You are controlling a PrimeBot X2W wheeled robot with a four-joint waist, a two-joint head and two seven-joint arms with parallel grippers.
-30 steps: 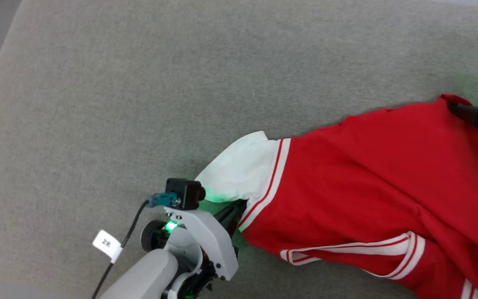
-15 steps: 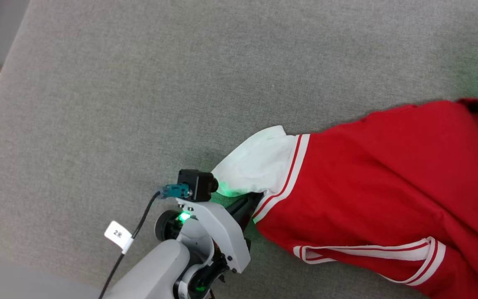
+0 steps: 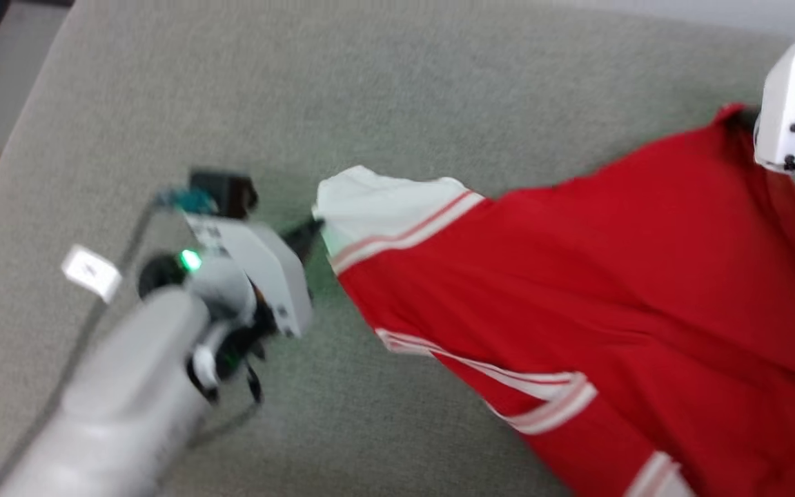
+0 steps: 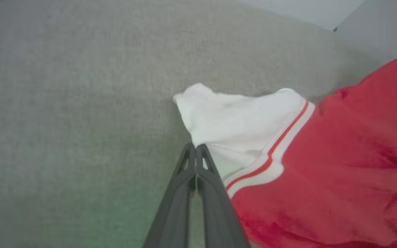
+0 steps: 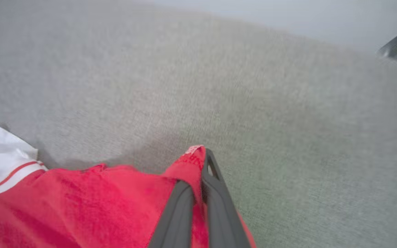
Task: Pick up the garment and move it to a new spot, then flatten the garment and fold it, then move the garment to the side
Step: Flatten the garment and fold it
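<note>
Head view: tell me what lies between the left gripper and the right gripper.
The garment spans the whole stretch, pinched at one end by the left gripper and at the other by the right gripper; the head view shows it.

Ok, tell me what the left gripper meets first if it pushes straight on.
The white sleeve, pinched at the tips of the left gripper; past it, probably the grey pad, though depth is unclear.
</note>
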